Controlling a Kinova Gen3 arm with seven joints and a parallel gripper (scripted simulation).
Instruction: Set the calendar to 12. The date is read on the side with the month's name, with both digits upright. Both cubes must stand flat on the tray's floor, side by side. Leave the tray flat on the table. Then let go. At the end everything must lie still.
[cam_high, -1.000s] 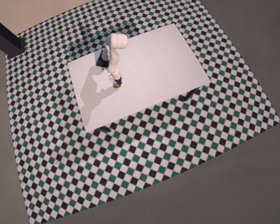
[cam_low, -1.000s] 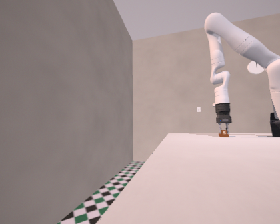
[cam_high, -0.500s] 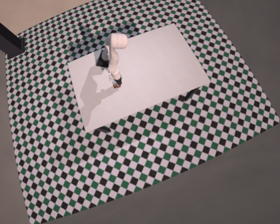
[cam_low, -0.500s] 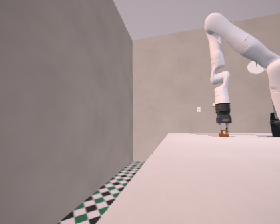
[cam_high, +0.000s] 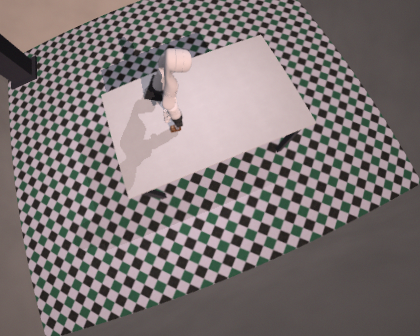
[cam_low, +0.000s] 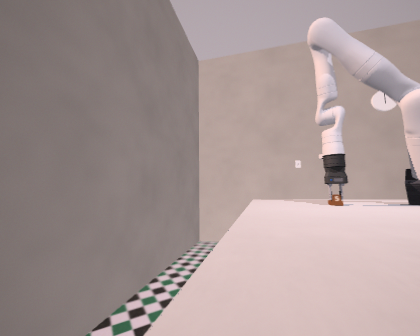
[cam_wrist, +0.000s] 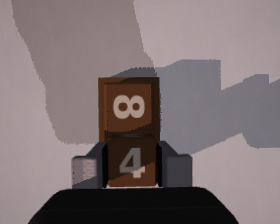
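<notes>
My gripper (cam_wrist: 132, 157) (cam_low: 335, 195) (cam_high: 175, 125) points straight down at the table (cam_high: 240, 100) (cam_low: 300, 265). It is shut on a small brown number cube (cam_wrist: 132, 167) (cam_low: 337, 200) (cam_high: 173, 129). In the wrist view the cube shows a 4 between the two grey fingers, and each finger presses one side of it. In the exterior view the cube sits in the tray on the table top and shows a 5 on its side. A brown face with an 8 (cam_wrist: 129, 107) lies directly beyond the 4 and touches it. This is a second cube. The brown tray shows around the cubes.
The arm's dark base (cam_low: 413, 187) (cam_high: 152, 90) stands at the table's back edge, behind the gripper. A grey wall (cam_low: 95, 150) rises to the left of the table. The checkered floor (cam_high: 225, 240) surrounds the table.
</notes>
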